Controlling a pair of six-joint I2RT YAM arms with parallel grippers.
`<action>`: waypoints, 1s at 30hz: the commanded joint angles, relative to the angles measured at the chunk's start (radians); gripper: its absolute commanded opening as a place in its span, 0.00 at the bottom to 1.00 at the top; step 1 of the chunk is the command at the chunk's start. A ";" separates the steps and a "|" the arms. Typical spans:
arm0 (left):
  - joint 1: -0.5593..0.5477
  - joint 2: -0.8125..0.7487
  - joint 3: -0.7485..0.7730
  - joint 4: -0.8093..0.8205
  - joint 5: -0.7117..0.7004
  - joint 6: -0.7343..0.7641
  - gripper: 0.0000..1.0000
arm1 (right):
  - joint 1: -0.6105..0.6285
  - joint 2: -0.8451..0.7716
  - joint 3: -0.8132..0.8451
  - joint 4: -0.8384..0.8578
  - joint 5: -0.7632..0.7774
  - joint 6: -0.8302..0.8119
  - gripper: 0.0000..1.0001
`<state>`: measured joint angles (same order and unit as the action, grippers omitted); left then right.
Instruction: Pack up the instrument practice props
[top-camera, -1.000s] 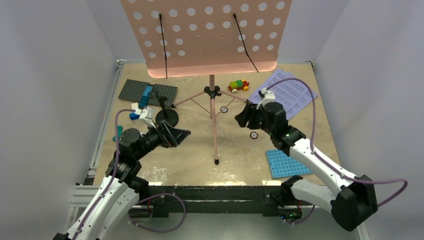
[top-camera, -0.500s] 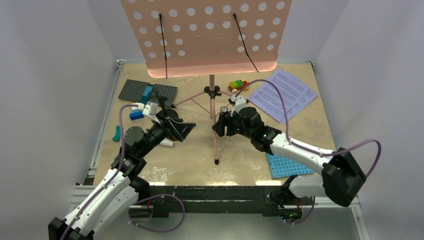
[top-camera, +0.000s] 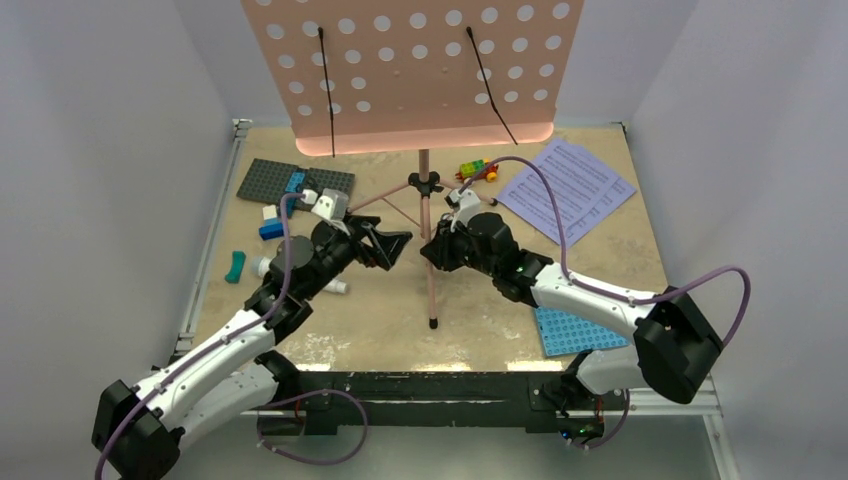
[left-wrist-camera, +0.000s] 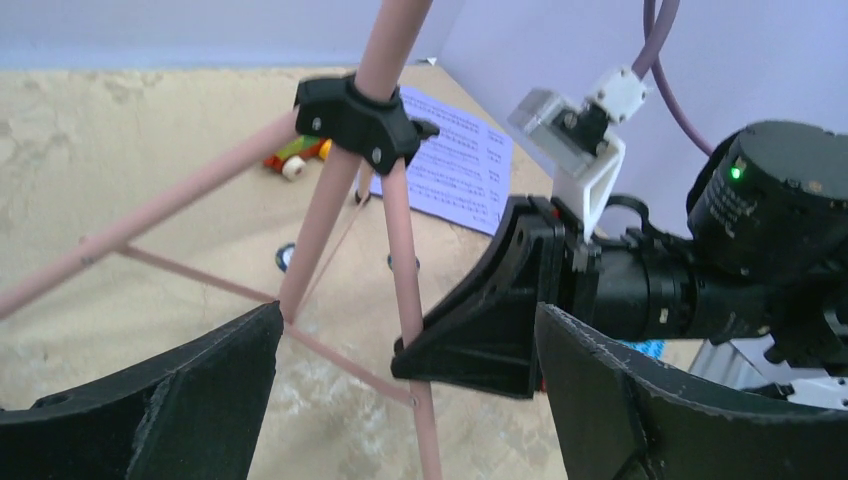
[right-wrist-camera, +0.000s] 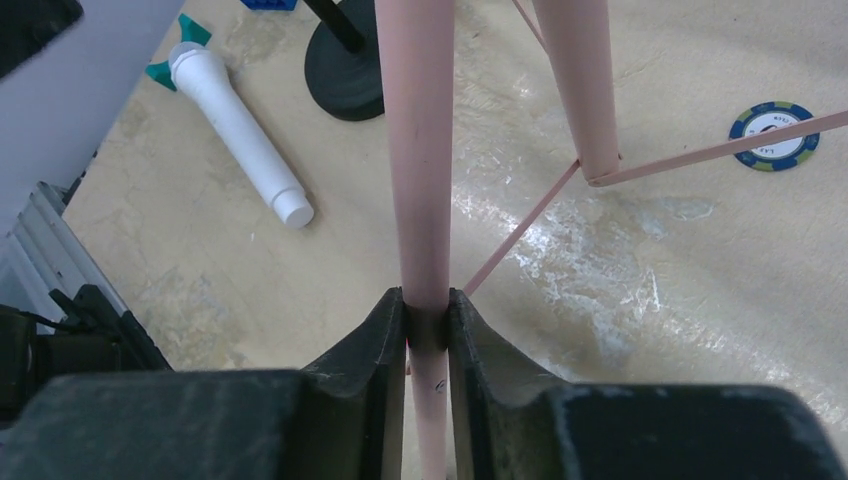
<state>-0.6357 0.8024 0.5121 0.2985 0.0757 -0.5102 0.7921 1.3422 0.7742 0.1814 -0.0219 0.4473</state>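
While the right gripper (right-wrist-camera: 427, 310) clamps the near leg of the pink music stand (top-camera: 410, 70), the left gripper (left-wrist-camera: 400, 400) hangs wide open just beside it.
Both of the right gripper's fingers press flat against the pink tube, partway down from the black hub (left-wrist-camera: 360, 120) where the three legs meet. The stand is upright at the middle of the table (top-camera: 480, 300), its hole-dotted desk high over the far edge. The left gripper's fingers are spread with nothing between them, the tripod legs showing beyond the gap, untouched. The lavender sheet-music pages (top-camera: 567, 190) lie flat at the far right, apart from both arms. The white microphone (right-wrist-camera: 240, 135) lies on its side left of the tripod, near the round base of the black mic stand (right-wrist-camera: 345, 75). A poker chip (right-wrist-camera: 775, 135) rests under the legs.
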 joint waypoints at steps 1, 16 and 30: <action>-0.009 0.097 0.119 0.187 -0.027 0.146 1.00 | -0.011 -0.009 -0.004 -0.007 0.077 0.001 0.14; -0.038 0.397 0.178 0.703 -0.011 0.352 0.99 | 0.010 -0.136 -0.095 -0.061 0.061 0.120 0.00; -0.103 0.596 0.258 0.988 -0.109 0.468 0.89 | 0.027 -0.160 -0.105 -0.120 0.047 0.180 0.00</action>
<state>-0.7380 1.3785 0.6971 1.1542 0.0105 -0.0826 0.8112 1.2079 0.6781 0.1429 0.0269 0.5354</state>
